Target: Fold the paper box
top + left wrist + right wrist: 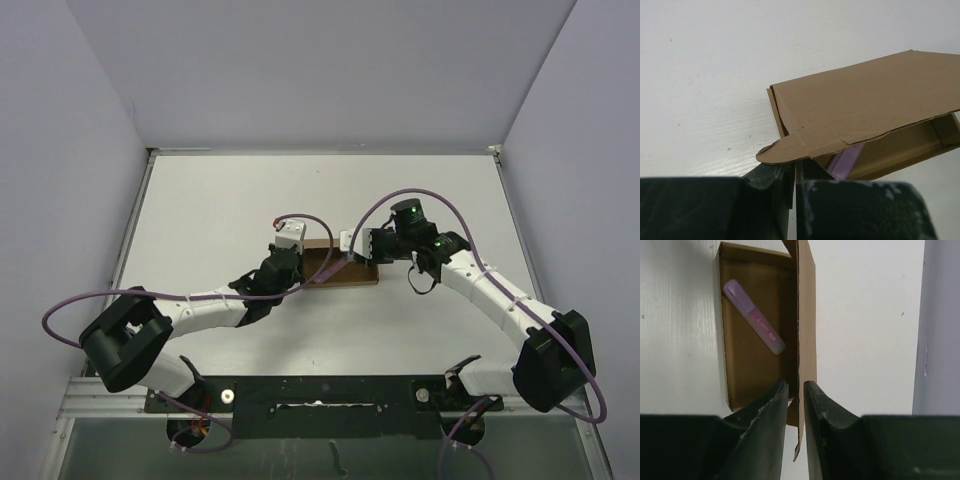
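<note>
The paper box (345, 272) lies mid-table as a shallow brown tray (747, 375) with its lid (865, 105) raised. A pink stick (754, 316) rests inside the tray. In the right wrist view the lid (807, 330) stands edge-on between the fingers of my right gripper (796, 387). It lies against the right finger, and a slim gap shows on the left side. My left gripper (796, 167) is shut, its tips touching the underside of the lid's rounded corner tab (782, 150). In the top view the left gripper (300, 262) is at the box's left end and the right gripper (352, 245) at its far edge.
The box sits on a white table (220, 210) enclosed by pale walls. A wall (940, 325) runs close on the right in the right wrist view. Purple cables (300, 218) loop over both arms.
</note>
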